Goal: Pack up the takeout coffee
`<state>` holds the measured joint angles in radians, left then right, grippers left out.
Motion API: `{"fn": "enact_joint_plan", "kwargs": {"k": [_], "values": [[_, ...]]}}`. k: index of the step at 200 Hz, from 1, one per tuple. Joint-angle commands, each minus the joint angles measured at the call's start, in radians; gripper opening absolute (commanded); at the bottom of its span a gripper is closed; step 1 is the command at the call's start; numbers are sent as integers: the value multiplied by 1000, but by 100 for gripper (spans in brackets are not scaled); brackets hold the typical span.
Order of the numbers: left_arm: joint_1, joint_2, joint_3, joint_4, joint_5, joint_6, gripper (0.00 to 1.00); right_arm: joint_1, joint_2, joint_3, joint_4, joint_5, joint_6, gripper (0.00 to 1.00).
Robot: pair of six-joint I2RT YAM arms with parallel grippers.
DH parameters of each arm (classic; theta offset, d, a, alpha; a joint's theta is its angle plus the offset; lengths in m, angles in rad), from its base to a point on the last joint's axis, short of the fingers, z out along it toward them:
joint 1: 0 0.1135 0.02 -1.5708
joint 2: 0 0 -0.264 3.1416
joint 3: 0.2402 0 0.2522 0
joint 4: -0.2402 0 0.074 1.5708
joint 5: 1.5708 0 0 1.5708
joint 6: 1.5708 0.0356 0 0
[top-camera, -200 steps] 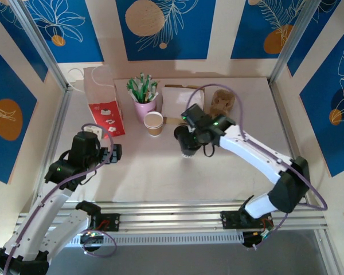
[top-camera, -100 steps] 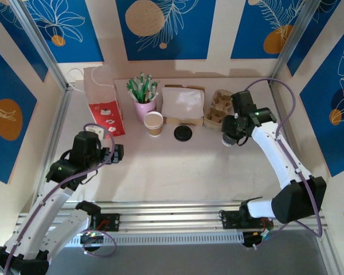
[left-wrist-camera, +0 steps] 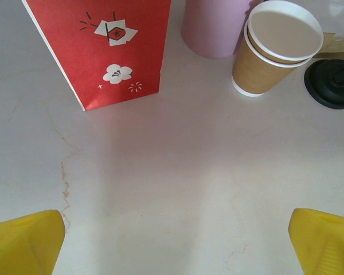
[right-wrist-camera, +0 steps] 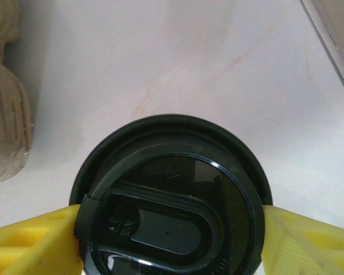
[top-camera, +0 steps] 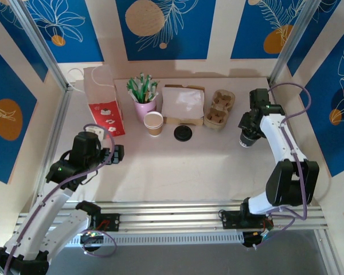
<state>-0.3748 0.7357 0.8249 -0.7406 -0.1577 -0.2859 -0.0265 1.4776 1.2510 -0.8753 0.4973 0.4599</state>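
R gripper (right-wrist-camera: pixel 171 229): clamped on takeout coffee (right-wrist-camera: pixel 172 195), black lid up
Coffee spot: right side of table (top-camera: pixel 178 166), near pulp cup tray (top-camera: pixel 219 107)
L gripper (left-wrist-camera: pixel 172 240): jaws wide apart, over table by red bag (left-wrist-camera: pixel 103 46)

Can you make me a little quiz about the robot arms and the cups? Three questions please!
1. True or false: the left gripper is open with nothing between its fingers.
2. What sits between the right gripper's fingers? A) the pink cup B) the takeout coffee C) the cardboard cup carrier
3. Fill in: a loose black lid lies flat on the table beside the open tan ____.

Key: 1 true; 2 B, you can see its black lid from above; 3 cup.
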Motion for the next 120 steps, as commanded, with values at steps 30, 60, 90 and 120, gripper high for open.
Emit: {"fn": "enact_joint_plan", "kwargs": {"k": [30,60,90,120], "values": [[10,-13,-10,8,6,7,100,-25,70,44,16,-14,28,74],[9,-10,-10,9,6,9,100,-29,80,38,27,-12,34,76],[10,-6,-12,10,6,9,100,-29,80,39,27,-11,35,80],[10,-5,-11,8,7,8,100,-25,75,46,20,-10,38,83]]}}
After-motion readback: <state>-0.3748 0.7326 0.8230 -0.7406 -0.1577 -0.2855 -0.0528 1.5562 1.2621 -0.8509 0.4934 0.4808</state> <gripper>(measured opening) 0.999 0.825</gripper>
